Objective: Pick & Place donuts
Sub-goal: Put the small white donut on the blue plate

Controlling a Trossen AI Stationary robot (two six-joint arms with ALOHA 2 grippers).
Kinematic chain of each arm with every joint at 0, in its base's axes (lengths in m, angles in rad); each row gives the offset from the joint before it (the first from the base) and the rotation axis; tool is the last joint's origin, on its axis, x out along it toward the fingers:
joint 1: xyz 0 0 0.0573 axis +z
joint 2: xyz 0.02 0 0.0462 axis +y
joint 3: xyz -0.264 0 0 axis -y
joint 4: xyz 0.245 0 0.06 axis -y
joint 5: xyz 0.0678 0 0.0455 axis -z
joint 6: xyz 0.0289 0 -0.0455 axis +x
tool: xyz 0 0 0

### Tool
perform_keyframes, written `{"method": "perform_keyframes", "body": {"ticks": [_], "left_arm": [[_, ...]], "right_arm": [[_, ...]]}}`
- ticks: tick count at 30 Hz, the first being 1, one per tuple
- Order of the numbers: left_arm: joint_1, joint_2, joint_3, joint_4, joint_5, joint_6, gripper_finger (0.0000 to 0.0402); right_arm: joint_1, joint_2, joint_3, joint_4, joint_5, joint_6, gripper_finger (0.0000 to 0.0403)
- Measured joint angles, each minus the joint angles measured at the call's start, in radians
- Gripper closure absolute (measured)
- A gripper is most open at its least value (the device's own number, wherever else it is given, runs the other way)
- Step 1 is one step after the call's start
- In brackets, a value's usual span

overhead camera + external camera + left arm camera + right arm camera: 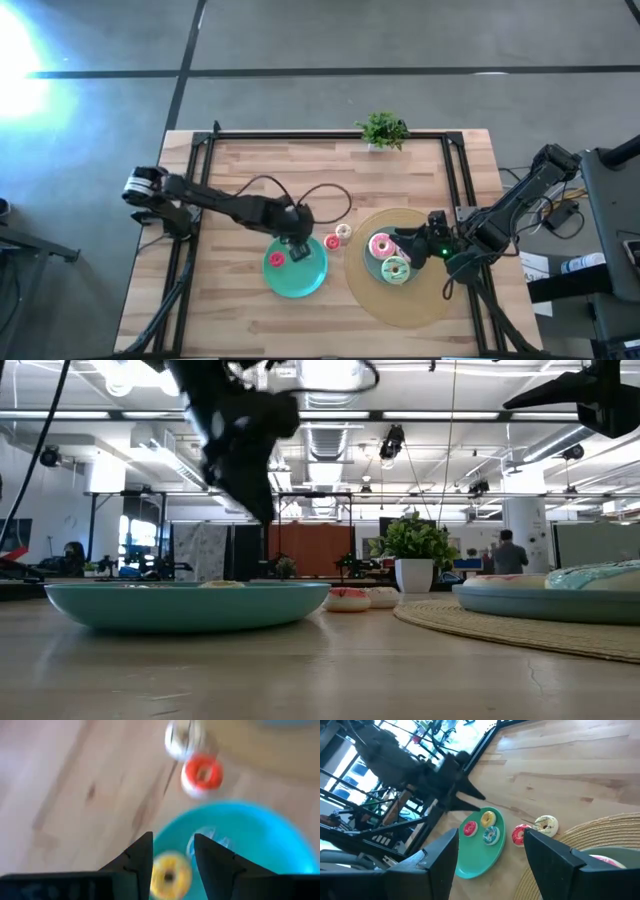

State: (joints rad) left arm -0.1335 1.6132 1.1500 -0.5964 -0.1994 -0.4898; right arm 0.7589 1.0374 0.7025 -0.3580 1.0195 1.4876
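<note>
I see my left gripper (297, 243) hovering over the round teal plastic plate (312, 282), fingers parted and empty above a tiny yellow ring donut (170, 875). A red one (469, 828) and a blue one (491, 835) share that plate. At its 2 o'clock, on the wooden table (240, 180), lie a red-frosted (332, 241) and a cream donut (343, 232). My right gripper (412, 243) waits open over the woven mat (420, 305), by the pink (380, 245) and green donuts (395, 268).
</note>
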Motion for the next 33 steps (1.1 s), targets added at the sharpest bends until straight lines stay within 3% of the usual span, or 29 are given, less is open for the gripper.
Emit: {"method": "perform_keyframes", "body": {"ticks": [2, 7, 14, 21, 33], "left_arm": [[0.023, -0.001, 0.021, 0.079, 0.020, 0.026, 0.0285], [0.118, 0.123, 0.073, 0.238, 0.206, 0.070, 0.0284], [0.217, 0.342, 0.247, 0.225, 0.313, 0.079, 0.0284], [0.226, 0.469, 0.411, 0.036, 0.323, 0.179, 0.0284], [0.228, 0.533, 0.418, 0.094, 0.423, 0.193, 0.0302]], "right_arm": [[0.000, 0.000, 0.000, 0.000, 0.000, 0.000, 0.0187], [0.000, 0.000, 0.000, -0.003, 0.000, 0.002, 0.0187], [-0.001, 0.000, 0.000, -0.003, 0.000, 0.020, 0.0187], [0.000, 0.000, 0.000, -0.003, 0.000, 0.024, 0.0187], [0.000, 0.000, 0.000, -0.008, 0.000, 0.020, 0.0187]]}}
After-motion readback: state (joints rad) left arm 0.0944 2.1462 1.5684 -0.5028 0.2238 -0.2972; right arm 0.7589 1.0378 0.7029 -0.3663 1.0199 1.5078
